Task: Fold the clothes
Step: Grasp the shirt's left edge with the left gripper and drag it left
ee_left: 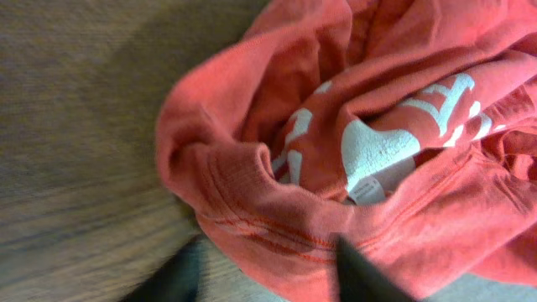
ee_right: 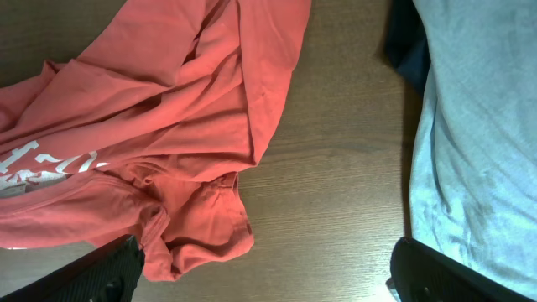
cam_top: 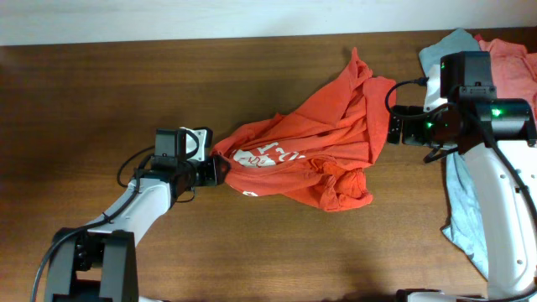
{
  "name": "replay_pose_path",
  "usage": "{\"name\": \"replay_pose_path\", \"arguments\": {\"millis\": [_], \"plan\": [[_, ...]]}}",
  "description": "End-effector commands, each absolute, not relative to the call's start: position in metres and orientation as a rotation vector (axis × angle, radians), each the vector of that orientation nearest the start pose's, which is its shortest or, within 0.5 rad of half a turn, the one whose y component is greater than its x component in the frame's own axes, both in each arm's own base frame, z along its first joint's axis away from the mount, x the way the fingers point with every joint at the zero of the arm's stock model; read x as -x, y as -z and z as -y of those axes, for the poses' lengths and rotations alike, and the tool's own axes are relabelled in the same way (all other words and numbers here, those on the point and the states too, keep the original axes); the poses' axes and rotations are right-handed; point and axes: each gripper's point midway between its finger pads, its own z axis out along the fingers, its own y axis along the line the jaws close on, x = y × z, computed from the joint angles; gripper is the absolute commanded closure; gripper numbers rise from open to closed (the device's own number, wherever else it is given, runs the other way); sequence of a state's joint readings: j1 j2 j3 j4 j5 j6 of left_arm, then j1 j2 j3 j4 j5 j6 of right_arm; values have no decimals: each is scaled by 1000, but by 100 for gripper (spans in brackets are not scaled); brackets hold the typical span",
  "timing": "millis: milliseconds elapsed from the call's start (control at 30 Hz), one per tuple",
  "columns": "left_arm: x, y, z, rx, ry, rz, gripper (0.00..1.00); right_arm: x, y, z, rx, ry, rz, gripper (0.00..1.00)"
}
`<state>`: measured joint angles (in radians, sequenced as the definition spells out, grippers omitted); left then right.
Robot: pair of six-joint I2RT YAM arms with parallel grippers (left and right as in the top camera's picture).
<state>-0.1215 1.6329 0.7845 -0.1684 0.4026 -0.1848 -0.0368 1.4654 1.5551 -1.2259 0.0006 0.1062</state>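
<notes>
Orange-red cotton, the shirt (cam_top: 312,147) lies crumpled mid-table, white print showing among soft folds. The left gripper (cam_top: 220,170) is closing on its nine o'clock edge; the right gripper (cam_top: 394,127) hangs spread at three o'clock, beside a grey shirt (cam_top: 463,214).

Likely a lab bench: bare wooden table (cam_top: 101,92) against a plain white wall (cam_top: 210,17), robot arms mounted.

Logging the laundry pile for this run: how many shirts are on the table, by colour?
Orange-red shirt: 1
Light grey-blue shirt: 1
Salmon-pink shirt: 1
Total: 3
</notes>
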Motion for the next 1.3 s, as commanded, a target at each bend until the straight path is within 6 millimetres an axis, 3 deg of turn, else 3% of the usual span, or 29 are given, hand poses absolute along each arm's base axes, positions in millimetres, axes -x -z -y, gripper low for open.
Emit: {"name": "replay_pose_path", "arguments": {"millis": [0,67,200,233,267,300,333,700,800,833,900,967,1100,1167,1267], "plan": [[-362,-34,102,-32,556,-2585,79,-335,-236,12,-205,-32,-2694,1],[-364,-35,101,-31,547,-2576,89,-336,-237,12,-205,-32,-2694,1],[-369,-38,102,-37,548,-2550,91,-335,-236,12,-206,-33,-2695,1],[-369,-38,103,-39,552,-2549,89,-335,-236,12,-205,-32,-2696,1],[-369,-38,103,-39,554,-2552,77,-335,-236,12,-205,-32,-2696,1],[-367,-38,105,-44,569,-2556,52,-335,-236,12,-206,-33,-2696,1],[-366,-38,107,-50,586,-2557,34,-335,-236,12,-205,-32,-2696,1],[-369,-32,110,34,565,-2566,31,-335,-236,12,-206,-33,-2696,1],[-370,-27,117,11,570,-2569,40,-335,-236,12,-206,-32,-2697,1],[-370,-26,118,8,572,-2567,49,-335,-236,12,-206,-32,-2697,1],[-372,-27,118,7,572,-2559,83,-334,-236,12,-206,-32,-2700,1],[-375,-29,119,5,573,-2549,100,-334,-236,12,-206,-32,-2700,1],[-386,-40,103,48,503,-2520,100,-334,-236,12,-206,-32,-2700,1],[-398,-55,83,66,414,-2473,100,-334,-236,12,-206,-32,-2700,1],[-428,-96,36,121,246,-2363,100,-334,-236,12,-206,-32,-2700,1]]}}
